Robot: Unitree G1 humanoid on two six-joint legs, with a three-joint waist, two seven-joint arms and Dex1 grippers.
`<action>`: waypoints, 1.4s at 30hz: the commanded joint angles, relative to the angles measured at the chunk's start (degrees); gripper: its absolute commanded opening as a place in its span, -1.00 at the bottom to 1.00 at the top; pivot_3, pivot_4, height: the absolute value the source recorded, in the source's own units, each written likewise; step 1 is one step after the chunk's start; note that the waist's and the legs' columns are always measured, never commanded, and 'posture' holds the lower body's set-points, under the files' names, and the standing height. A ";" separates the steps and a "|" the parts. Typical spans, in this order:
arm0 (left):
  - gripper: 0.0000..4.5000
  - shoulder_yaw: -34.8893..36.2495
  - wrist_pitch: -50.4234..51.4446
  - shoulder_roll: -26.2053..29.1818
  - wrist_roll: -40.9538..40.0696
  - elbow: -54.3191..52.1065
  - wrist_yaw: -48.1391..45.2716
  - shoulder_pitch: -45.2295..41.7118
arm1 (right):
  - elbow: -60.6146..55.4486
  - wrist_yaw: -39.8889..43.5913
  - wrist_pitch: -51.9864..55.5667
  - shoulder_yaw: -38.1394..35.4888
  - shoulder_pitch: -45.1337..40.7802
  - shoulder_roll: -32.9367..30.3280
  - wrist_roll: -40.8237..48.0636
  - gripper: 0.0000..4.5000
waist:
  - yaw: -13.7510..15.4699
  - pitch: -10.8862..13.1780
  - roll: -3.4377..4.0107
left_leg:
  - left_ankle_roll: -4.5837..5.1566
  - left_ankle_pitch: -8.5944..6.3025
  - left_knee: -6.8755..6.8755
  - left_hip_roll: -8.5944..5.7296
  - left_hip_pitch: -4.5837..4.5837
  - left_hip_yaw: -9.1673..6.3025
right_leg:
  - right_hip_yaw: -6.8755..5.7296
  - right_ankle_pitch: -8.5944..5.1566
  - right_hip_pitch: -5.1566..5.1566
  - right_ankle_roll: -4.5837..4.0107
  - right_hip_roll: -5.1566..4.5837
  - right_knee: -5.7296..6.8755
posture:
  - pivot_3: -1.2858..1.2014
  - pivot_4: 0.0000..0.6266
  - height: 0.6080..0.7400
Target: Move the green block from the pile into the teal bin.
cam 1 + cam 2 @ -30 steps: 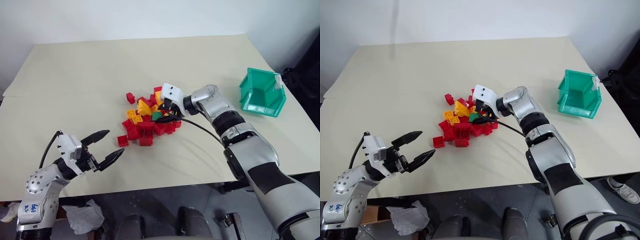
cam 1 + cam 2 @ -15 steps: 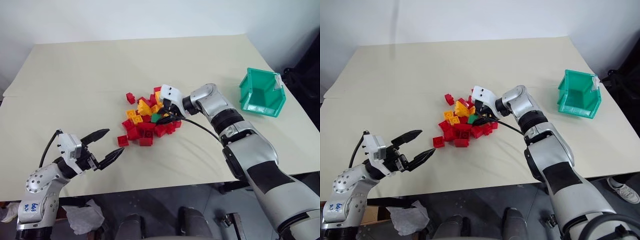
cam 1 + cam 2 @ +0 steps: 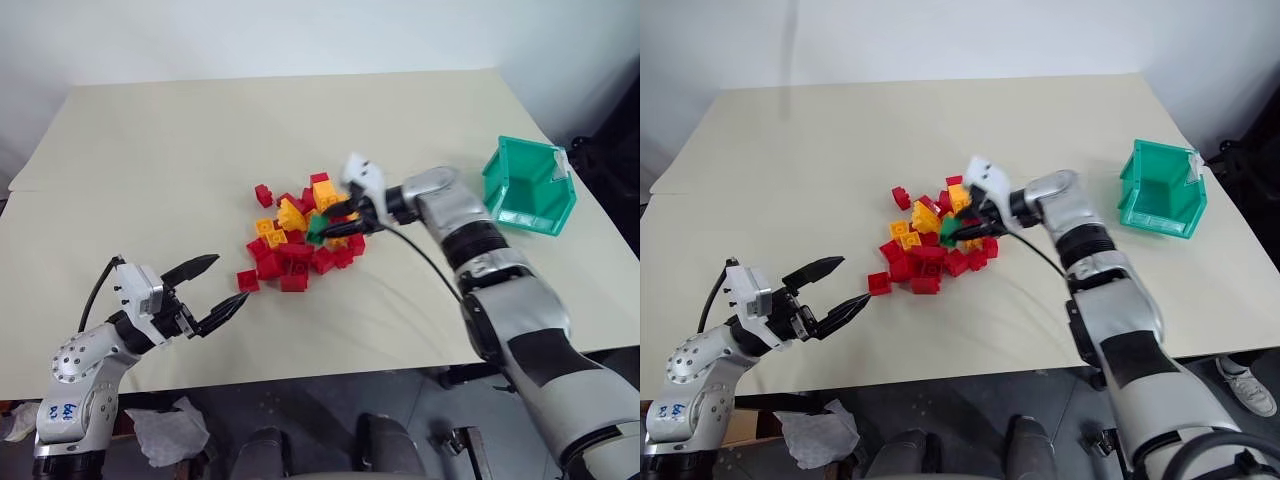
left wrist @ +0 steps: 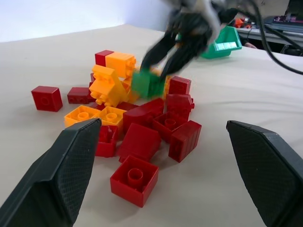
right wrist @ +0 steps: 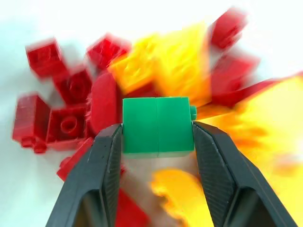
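At the left, the left hand (image 3: pixel 208 288) hovers low over the near part of the surface (image 3: pixel 150 150), its two black fingers spread wide with nothing between them, one fingertip close to the nearest red brick. In the middle lies the pile (image 3: pixel 290 245) of red and yellow bricks. Just above its right part, the right hand (image 5: pixel 157 142) is closed on the green block (image 5: pixel 157 125), one finger pressing on each flat side, and the block seems lifted clear of the other bricks. I judge the block to be light, stiff and rather smooth plastic, so it could slip or turn if the grip is loose; the flat opposite sides are the good place to hold. Far at the right stands the teal bin (image 3: pixel 525 185), well apart from the block.
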 commanded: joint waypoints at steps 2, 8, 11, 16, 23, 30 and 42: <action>1.00 -2.84 0.15 -0.62 -0.18 -1.57 -0.50 -2.65 | -15.41 0.57 0.00 -8.99 7.82 -7.49 8.90 -0.17 | 0.40 0.00 0.00 | 0.00 0.00 0.00 0.00 0.00 -0.04 | -0.05 0.00 0.04 0.00 0.00 -0.02 | 0.03 -0.52 1.00; 1.00 -7.43 1.56 -2.07 -1.34 -2.52 -1.26 -7.71 | -23.96 -12.61 4.60 -20.56 16.59 -17.75 12.67 -0.17 | 0.27 0.04 0.07 | 0.00 -0.01 0.01 0.00 0.03 0.07 | -0.03 0.00 0.08 0.01 0.00 -0.07 | 0.03 -0.52 1.00; 1.00 -10.00 2.78 -3.10 -2.30 -3.11 -2.69 -10.04 | -21.33 -20.02 2.40 -23.54 19.94 -23.95 9.73 -0.17 | 0.49 0.05 0.08 | 0.00 -0.01 0.01 -0.02 0.03 0.14 | 0.01 0.00 0.08 0.01 0.00 -0.11 | 0.03 -0.52 1.00; 1.00 -13.93 3.32 -5.11 -1.70 -1.75 -3.60 -16.31 | -10.17 -31.31 1.30 -24.14 19.89 -28.70 6.00 -0.17 | 0.25 0.05 0.07 | 0.05 0.02 0.02 -0.01 0.08 0.32 | 0.10 0.00 0.11 0.01 0.00 -0.20 | 0.03 -0.52 1.00; 1.00 -15.69 3.11 -9.55 -1.04 0.36 -1.87 -22.46 | 10.80 -37.71 -5.09 -20.47 11.00 -28.94 2.00 -0.17 | -0.15 0.08 0.23 | 0.12 0.06 -0.03 -0.01 0.22 0.70 | 0.42 0.00 0.12 0.01 0.00 -0.38 | 0.03 -0.52 1.00; 1.00 -15.31 2.41 -10.20 -0.20 0.54 -1.29 -21.88 | 20.22 -40.90 -8.04 -17.31 5.21 -26.76 -1.03 -0.17 | 0.22 0.09 0.24 | 0.15 0.07 0.01 -0.01 0.17 0.70 | 0.43 0.01 0.12 0.01 0.00 -0.48 | 0.03 -0.52 1.00; 1.00 -10.57 1.33 -6.62 0.54 0.62 0.02 -18.25 | 19.59 -36.57 -19.21 -19.00 4.89 -27.31 1.14 0.99 | 0.12 0.10 0.26 | 0.16 0.08 -0.01 -0.01 0.12 0.66 | 0.40 0.02 0.12 0.03 0.00 -0.51 | 0.03 -0.52 1.00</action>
